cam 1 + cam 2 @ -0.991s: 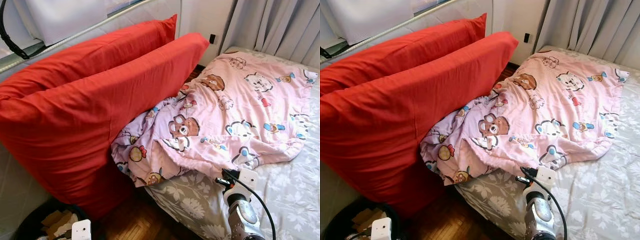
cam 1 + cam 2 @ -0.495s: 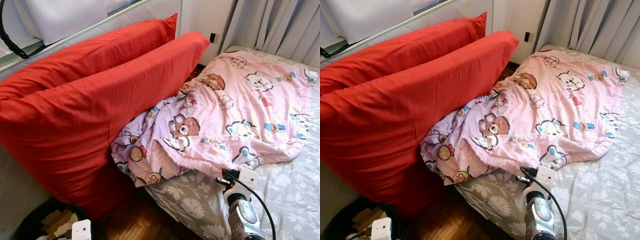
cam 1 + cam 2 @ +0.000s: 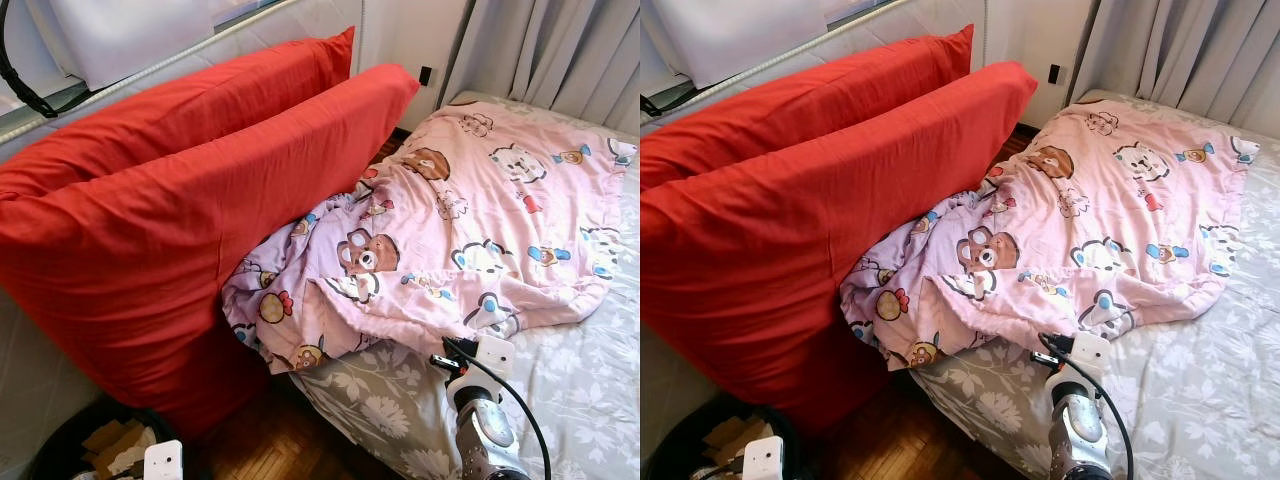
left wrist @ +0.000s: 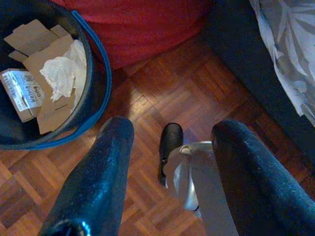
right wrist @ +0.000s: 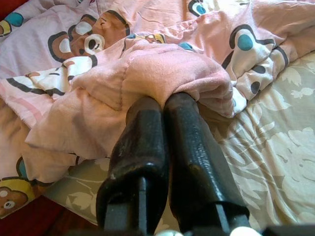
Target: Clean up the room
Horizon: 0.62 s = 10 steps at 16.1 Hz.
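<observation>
At the bottom right of the left eye view, the right gripper [image 5: 165,105] reaches to the near edge of the pink blanket [image 3: 480,210], its fingers [image 5: 189,132] pressed together with their tips tucked under a fold of the cloth; whether any fabric is pinched between them cannot be told. At the bottom left, the left gripper [image 4: 170,132] hangs over the wooden floor [image 4: 197,93], its fingers [image 4: 106,162] spread wide and holding nothing. Just beside it on the floor stands a dark bucket [image 4: 98,83] with a blue rim, holding cardboard scraps and crumpled paper. The blanket, printed with cartoon bears, lies rumpled across the bed [image 3: 580,390], whose grey flowered sheet shows bare at the lower right; the blanket's left end bunches against two big red cushions [image 3: 180,230]. The cushions lean one behind the other from the left edge up to the upper middle of the frame. Grey curtains [image 3: 560,50] hang at the upper right behind the bed.
</observation>
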{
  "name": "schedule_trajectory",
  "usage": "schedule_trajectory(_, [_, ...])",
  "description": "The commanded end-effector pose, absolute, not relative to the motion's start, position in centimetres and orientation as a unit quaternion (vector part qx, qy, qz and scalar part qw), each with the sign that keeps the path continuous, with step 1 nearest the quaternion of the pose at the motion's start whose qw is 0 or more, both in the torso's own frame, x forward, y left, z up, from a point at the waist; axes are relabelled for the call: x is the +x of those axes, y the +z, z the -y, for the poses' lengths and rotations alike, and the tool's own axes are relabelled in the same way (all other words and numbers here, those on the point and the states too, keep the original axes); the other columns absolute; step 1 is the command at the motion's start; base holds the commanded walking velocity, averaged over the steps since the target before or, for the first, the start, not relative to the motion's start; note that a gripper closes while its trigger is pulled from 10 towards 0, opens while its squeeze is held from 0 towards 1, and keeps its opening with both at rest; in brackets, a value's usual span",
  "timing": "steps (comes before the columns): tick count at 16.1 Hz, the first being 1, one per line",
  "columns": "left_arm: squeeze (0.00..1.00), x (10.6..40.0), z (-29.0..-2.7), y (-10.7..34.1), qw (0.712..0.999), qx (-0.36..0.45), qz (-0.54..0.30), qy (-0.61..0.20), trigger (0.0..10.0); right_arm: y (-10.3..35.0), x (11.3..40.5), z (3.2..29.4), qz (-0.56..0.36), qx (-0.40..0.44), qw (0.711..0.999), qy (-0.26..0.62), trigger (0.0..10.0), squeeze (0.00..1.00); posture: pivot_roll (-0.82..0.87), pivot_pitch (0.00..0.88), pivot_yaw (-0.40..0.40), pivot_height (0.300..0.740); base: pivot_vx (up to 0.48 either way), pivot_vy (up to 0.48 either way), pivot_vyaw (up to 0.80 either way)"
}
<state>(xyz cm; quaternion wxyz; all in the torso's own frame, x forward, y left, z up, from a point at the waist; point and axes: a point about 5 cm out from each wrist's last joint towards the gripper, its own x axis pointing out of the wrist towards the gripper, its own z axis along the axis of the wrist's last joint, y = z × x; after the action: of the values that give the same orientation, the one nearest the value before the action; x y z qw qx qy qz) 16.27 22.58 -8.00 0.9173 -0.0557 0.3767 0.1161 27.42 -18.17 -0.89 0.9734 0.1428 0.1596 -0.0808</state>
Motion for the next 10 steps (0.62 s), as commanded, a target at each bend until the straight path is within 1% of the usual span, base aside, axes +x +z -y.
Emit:
schedule_trajectory(1, [0.0, 15.07, -22.99, -8.45, 0.91, -0.049, -0.396, 0.117, 10.0, -0.83, 27.41, 18.42, -0.156, 0.138, 0.974, -0.085, 10.0, 0.0, 0.1, 0.109, -0.003, 0.74, 0.0, 0.0, 0.0])
schedule_trajectory(7, [0.0, 15.07, -23.02, -8.45, 0.909, -0.05, -0.396, 0.12, 10.0, -0.64, 27.53, 18.52, -0.15, 0.133, 0.976, -0.089, 10.0, 0.0, 0.1, 0.122, -0.006, 0.74, 0.0, 0.0, 0.0])
schedule_trajectory(8, [0.0, 15.08, -23.02, -8.44, 0.909, -0.05, -0.396, 0.12, 10.0, -0.62, 27.54, 18.55, -0.15, 0.132, 0.976, -0.09, 10.0, 0.0, 0.1, 0.122, -0.006, 0.74, -0.24, 0.0, 0.0])
schedule_trajectory(10, [0.0, 15.1, -23.04, -8.43, 0.909, -0.05, -0.396, 0.121, 10.0, -0.58, 27.58, 18.56, -0.149, 0.131, 0.976, -0.092, 10.0, 0.0, 0.11, 0.125, -0.005, 0.74, 0.0, 0.0, 0.0])
